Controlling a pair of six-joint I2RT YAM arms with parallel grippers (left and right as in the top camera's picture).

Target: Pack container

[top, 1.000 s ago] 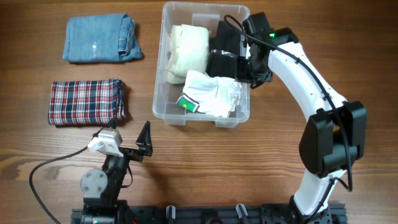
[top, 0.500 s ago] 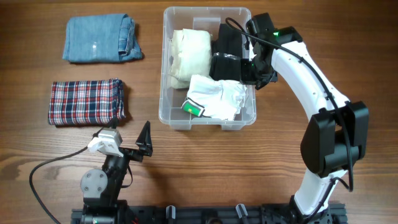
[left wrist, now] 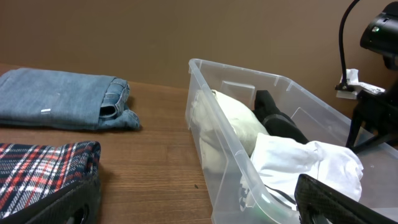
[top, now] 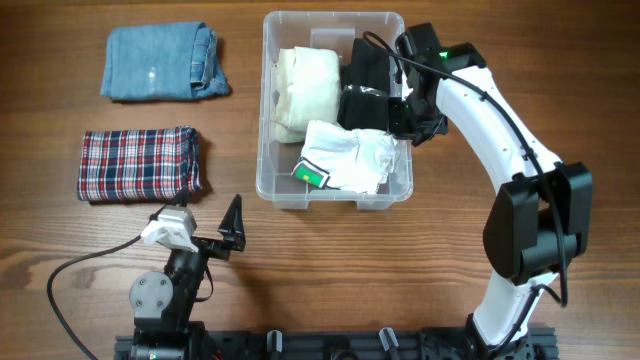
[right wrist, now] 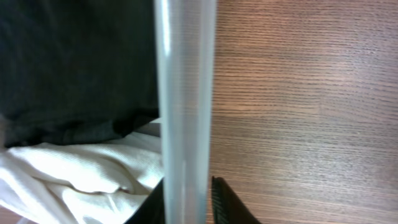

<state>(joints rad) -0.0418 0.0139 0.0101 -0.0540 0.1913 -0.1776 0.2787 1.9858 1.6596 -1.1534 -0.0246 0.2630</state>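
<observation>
Right tool straddles the right-hand wall of the clear rectangular plastic container, one finger inside and one outside. In the right wrist view the wall runs straight up between the two dark fingertips. They stand close on either side of it, but I cannot tell whether they press on the plastic or stand just free of it. The white right arm reaches to it from the near right corner of the counter.

The container sits on the brown wooden counter towards the far edge, about midway along it, upright and open at the top. Inside, a cream folded garment lies against the left wall. A black folded garment lies beside it at the far right. A crumpled white garment with a green tag fills the near end, overlapping the black one.

Left tool is wide open with nothing between its fingers. It is held well above the counter near the front edge of the counter, left of the middle, pointing towards the container and well apart from it.

Outside the container, a folded blue denim garment lies near the far left corner. A folded red, white and navy plaid garment lies nearer along the left side, between the denim and the left tool.
</observation>
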